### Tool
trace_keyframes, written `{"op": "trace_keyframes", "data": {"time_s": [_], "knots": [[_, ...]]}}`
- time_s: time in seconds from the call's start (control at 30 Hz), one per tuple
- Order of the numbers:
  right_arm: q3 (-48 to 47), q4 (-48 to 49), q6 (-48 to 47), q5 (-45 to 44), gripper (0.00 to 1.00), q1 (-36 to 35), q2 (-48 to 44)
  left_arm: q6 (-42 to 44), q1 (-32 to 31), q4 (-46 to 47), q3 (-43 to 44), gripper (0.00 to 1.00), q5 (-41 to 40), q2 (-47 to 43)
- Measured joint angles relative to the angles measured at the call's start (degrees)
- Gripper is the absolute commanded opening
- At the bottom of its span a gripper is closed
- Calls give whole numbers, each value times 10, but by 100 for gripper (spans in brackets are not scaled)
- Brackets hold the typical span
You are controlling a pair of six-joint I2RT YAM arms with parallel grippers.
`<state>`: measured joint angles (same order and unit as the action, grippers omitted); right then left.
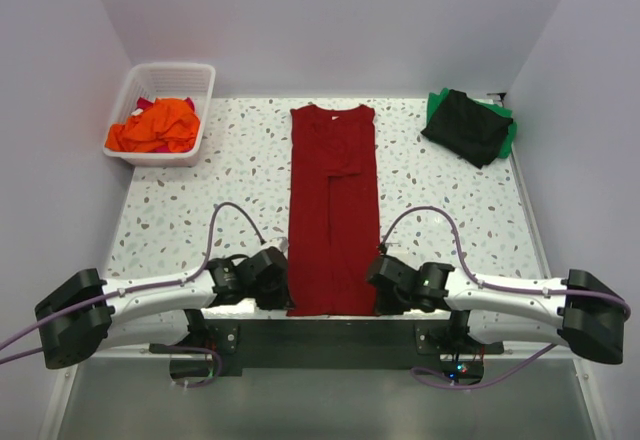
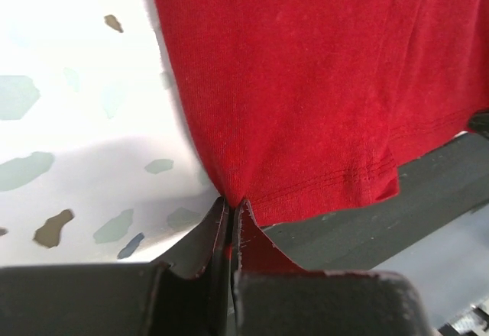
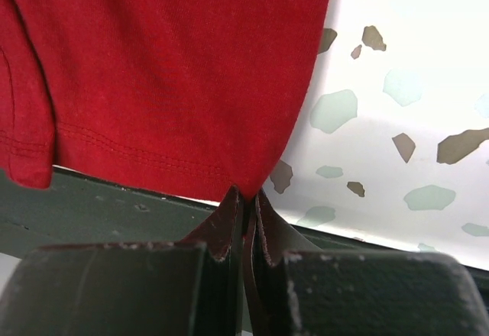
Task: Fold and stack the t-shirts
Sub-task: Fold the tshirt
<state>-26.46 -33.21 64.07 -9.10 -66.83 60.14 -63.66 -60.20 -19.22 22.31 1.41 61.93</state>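
A dark red t-shirt (image 1: 333, 210) lies as a long narrow strip down the middle of the table, sleeves folded in, collar at the far end. Its hem lies along the near edge. My left gripper (image 1: 285, 295) is shut on the hem's left corner (image 2: 229, 198). My right gripper (image 1: 378, 295) is shut on the hem's right corner (image 3: 248, 191). The red cloth shows in both wrist views (image 2: 306, 84) (image 3: 168, 69). A folded black t-shirt (image 1: 466, 125) lies on a green one (image 1: 508, 132) at the far right. An orange t-shirt (image 1: 155, 126) is in the basket.
A white slatted basket (image 1: 195, 130) stands at the far left corner. The speckled tabletop (image 1: 190, 210) is walled on three sides. The dark mounting rail (image 1: 330, 332) runs along the near edge beside the hem.
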Motion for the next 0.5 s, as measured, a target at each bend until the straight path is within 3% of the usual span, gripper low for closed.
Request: {"op": "trace_keyframes", "data": {"time_s": [0.5], "knots": [[-82,-76,-25,-50,0,0,-35,19,-3,-110,102,0,-70,-1]]}}
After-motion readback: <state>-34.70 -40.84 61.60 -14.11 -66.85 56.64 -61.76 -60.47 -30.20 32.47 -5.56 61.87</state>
